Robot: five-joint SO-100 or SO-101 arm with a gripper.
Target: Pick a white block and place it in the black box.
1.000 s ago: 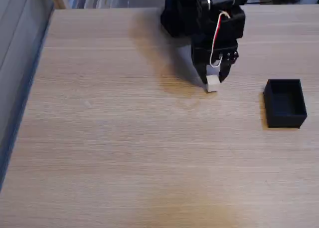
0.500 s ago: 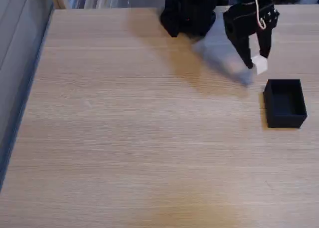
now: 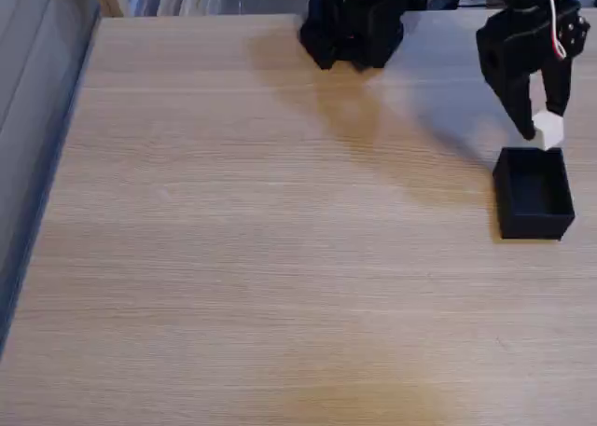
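In the fixed view my black gripper hangs at the right, its fingers shut on the white block, a small plain cube held clear of the table. The block hovers just above the far rim of the black box, an open-topped matte box resting on the wooden table. The box interior looks empty. Red and white wires run along the gripper body above the fingers.
The arm's black base stands at the table's far edge, left of the gripper. A grey wall or panel borders the table on the left. Wide bare tabletop spreads left of and in front of the box.
The gripper lifted the white block off the table near the centre and carried it rightward; it now hangs over the black box's far edge.
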